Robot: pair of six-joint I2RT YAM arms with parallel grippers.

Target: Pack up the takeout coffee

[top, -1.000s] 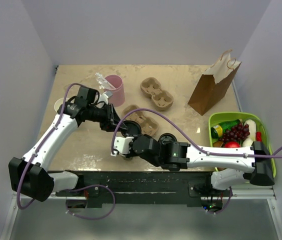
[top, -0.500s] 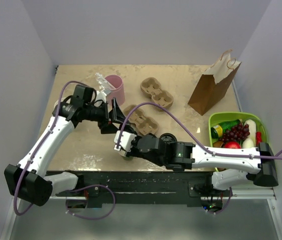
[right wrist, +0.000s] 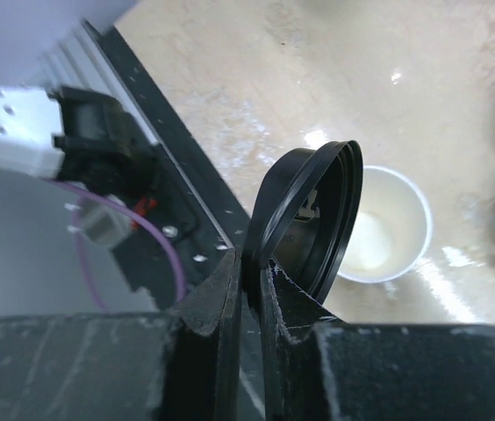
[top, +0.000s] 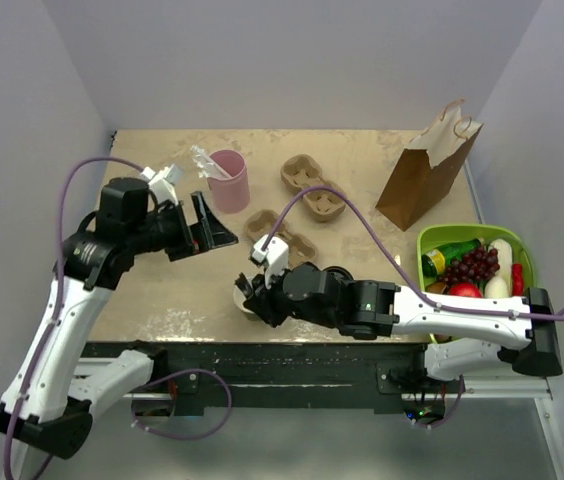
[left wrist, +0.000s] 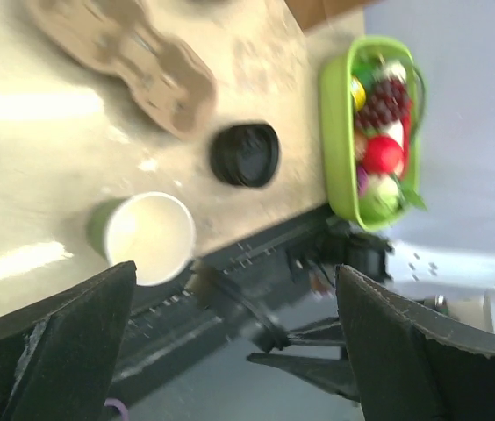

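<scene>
**Right gripper (right wrist: pixel 249 263) clamped on black lid (right wrist: pixel 313 215)**

We pinched it by its rim, tilted over the takeout coffee (right wrist: pixel 386 235), unlidded at the table's (right wrist: pixel 318 70) near edge. Left gripper (left wrist: pixel 234 289) stood wide apart. Capping likely needed levelling, then pressing.

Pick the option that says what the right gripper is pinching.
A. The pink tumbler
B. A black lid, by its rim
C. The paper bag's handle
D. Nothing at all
B: in the right wrist view the right gripper is closed on the rim of the black lid, which stands on edge above the open paper cup.
</scene>
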